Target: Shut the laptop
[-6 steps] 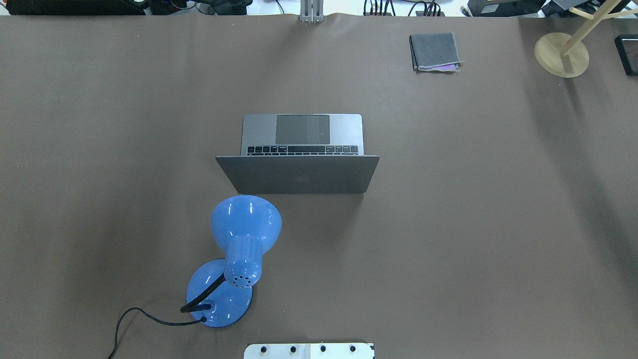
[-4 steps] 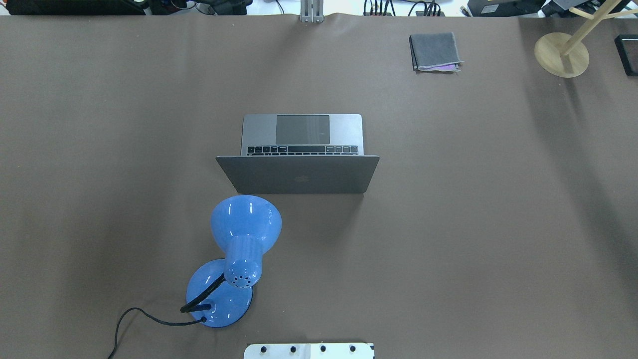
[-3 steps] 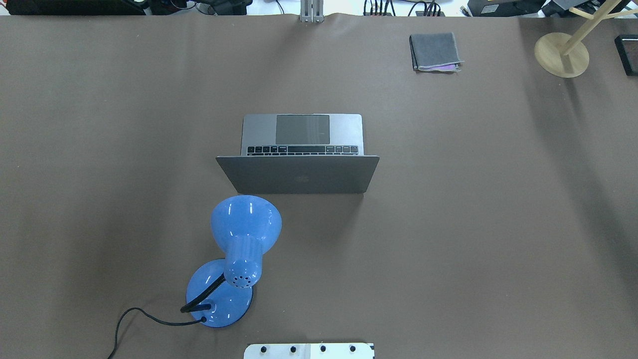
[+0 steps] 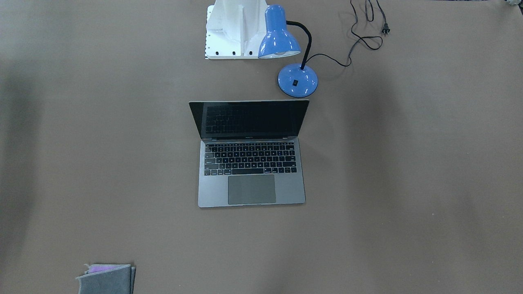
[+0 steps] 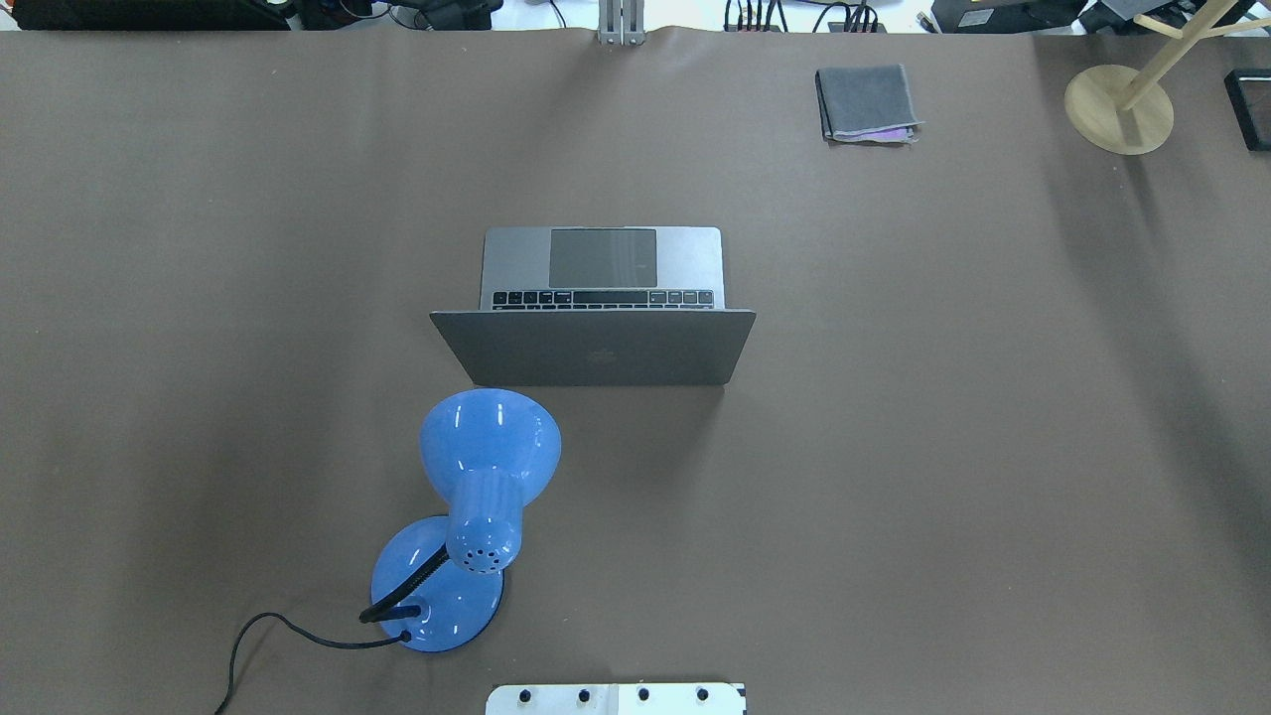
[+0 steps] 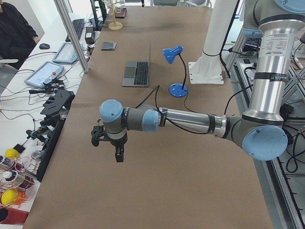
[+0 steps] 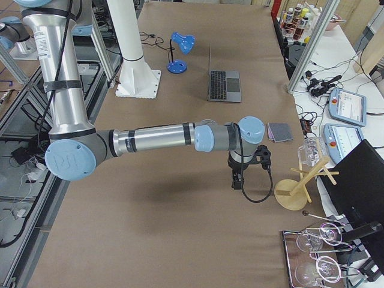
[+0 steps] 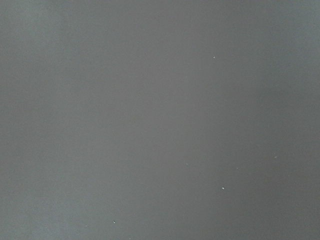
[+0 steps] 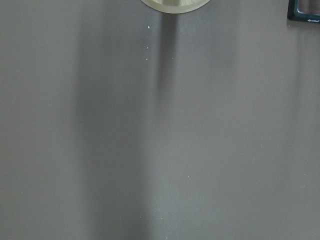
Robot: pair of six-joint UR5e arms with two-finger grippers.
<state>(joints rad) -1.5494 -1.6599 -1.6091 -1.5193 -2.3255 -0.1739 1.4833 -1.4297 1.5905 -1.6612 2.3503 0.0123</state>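
The space-grey laptop (image 5: 601, 268) stands open at the middle of the table, its lid upright and its back toward the robot. Its black screen and keys show in the front-facing view (image 4: 250, 159). It also shows far off in the left view (image 6: 137, 72) and the right view (image 7: 224, 84). My left gripper (image 6: 116, 155) hangs over bare table far from the laptop, at the table's left end. My right gripper (image 7: 237, 180) hangs over bare table near the right end. I cannot tell whether either is open or shut. The left wrist view shows only brown table; the right one also shows the edge of the wooden stand's base and the corner of a dark frame.
A blue desk lamp (image 5: 477, 497) stands just behind the laptop lid on the robot's side, its cord (image 4: 359, 38) trailing off. A folded grey cloth (image 5: 866, 102) lies at the far right. A wooden stand (image 5: 1119, 107) is at the far right corner, close to the right gripper.
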